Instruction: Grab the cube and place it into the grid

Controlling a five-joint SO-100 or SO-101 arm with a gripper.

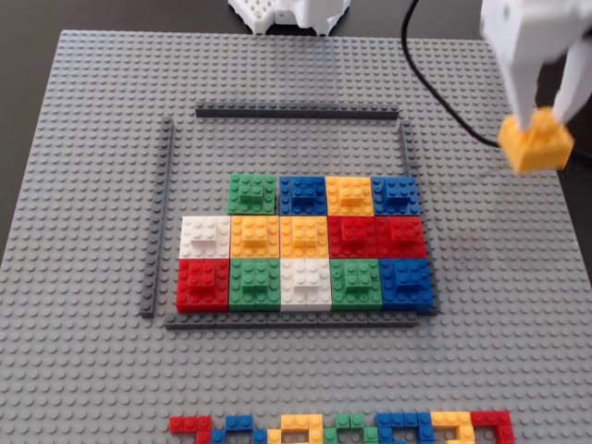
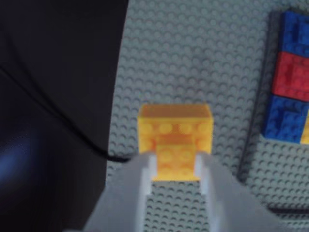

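Note:
My white gripper (image 1: 536, 118) is shut on the yellow-orange studded cube (image 1: 536, 141), holding it in the air above the right edge of the grey baseplate (image 1: 92, 185). In the wrist view the cube (image 2: 175, 137) sits between both fingers, which clamp its smaller raised brick, and the gripper (image 2: 176, 162) enters from the bottom edge. The grid (image 1: 310, 242) of coloured cubes lies in the middle of the plate inside thin dark grey strips; its top row has an empty cell at the left end. Blue and red grid cubes (image 2: 292, 87) show at the wrist view's right edge.
A line of flat coloured bricks (image 1: 342, 427) runs along the plate's front edge. A black cable (image 1: 435, 83) crosses the plate's back right corner. White arm parts (image 1: 291, 13) stand behind the plate. Dark table surface (image 2: 53, 96) lies beyond the plate's edge.

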